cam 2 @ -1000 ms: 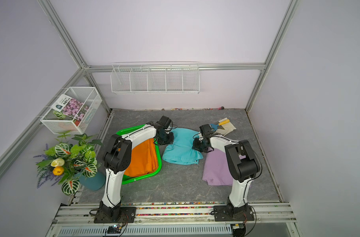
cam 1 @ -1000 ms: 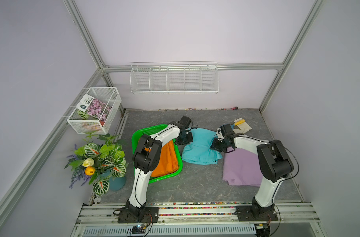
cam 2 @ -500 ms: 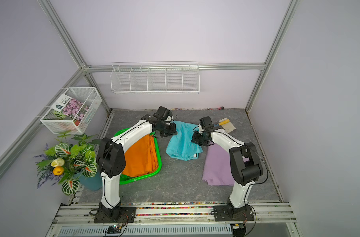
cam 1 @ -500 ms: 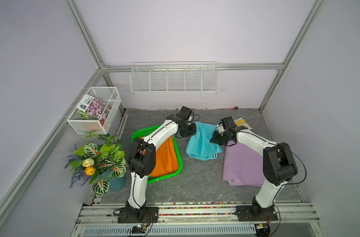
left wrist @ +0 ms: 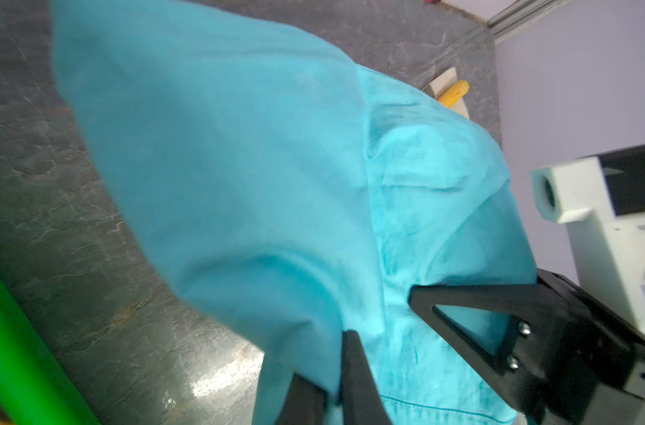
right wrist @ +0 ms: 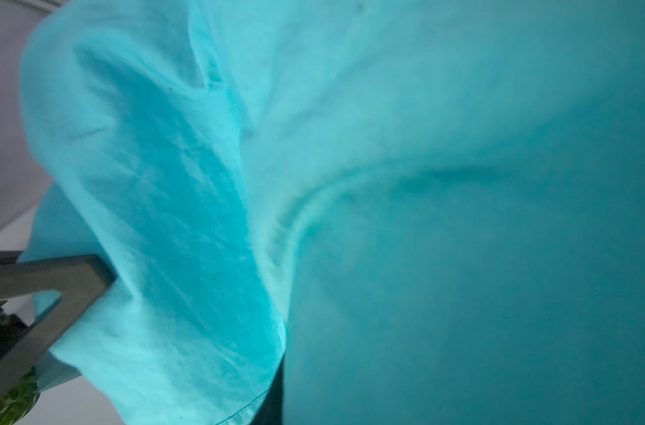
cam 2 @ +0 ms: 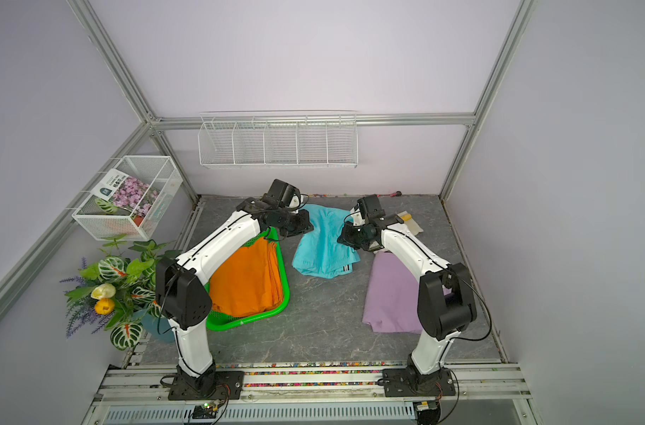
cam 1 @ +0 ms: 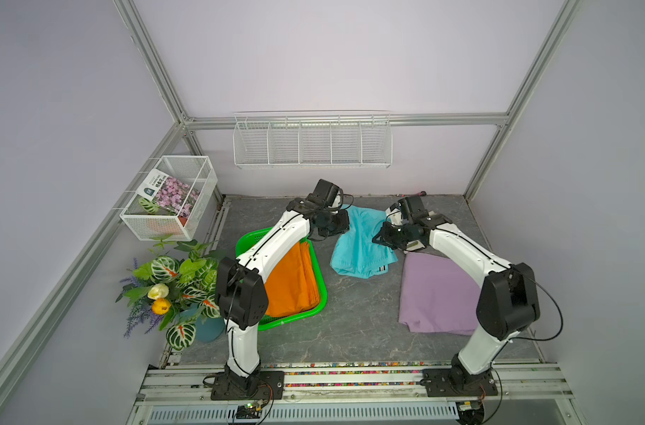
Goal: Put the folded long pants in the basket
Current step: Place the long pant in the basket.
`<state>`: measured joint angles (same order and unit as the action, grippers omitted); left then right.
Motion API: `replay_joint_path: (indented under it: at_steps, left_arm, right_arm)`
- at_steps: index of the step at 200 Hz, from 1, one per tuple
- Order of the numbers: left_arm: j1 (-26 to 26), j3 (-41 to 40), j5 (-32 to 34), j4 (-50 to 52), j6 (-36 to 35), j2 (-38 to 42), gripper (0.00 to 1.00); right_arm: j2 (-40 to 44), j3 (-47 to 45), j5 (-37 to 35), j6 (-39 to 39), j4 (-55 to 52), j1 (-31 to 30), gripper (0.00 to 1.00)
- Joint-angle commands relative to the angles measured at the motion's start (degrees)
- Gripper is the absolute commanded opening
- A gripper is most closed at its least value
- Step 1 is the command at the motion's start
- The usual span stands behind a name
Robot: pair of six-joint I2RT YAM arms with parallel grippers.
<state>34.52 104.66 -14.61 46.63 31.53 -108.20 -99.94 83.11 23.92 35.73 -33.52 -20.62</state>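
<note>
Step in hand: carrying the teal pants point(cam 1: 357, 250) across to the basket point(cam 1: 291, 318). My left claw point(cam 1: 337, 226) is closed narrow on the cloth's upper-left edge. My right claw point(cam 1: 381, 239) is pinched on the upper-right edge, with cloth draped over it in the wrist view.

The garment sits centre frame in both top views, between the basket and the lilac pants point(cam 1: 438, 294). Its held end is raised; the striped cuff end hangs low and seems to touch the table point(cam 1: 350, 342). Its long axis runs top to bottom of frame, cuffs toward the lower right. The orange pants point(cam 1: 291, 279) already lie in the basket, left of centre.

Judgement: raise both claws together until the cuffs clear the rim, hold the span taut, travel left in frame, and lay it over the orange with axes matched. Risk: trailing cuffs snag the rim and undo the fold
</note>
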Motion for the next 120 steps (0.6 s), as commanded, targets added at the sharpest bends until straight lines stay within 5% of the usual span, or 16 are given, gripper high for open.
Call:
replay_joint_path:
  at_steps: [1,83,120]
  left_arm:
    - [0.37,-2.29,1.08,0.15,1.27,5.57,0.0]
    - [-0.36,-12.37,18.58,3.58,2.89,24.33,0.0]
    - [-7.76,-20.52,17.62,3.27,3.83,33.5,0.0]
  right_arm:
    - [0.75,5.06,2.21,-2.17,-0.43,-3.34,0.0]
    - [-6.46,24.64,1.79,-2.59,-5.16,-14.08,0.0]
    - [-12.4,33.63,1.77,-2.26,-7.02,-20.1,0.0]
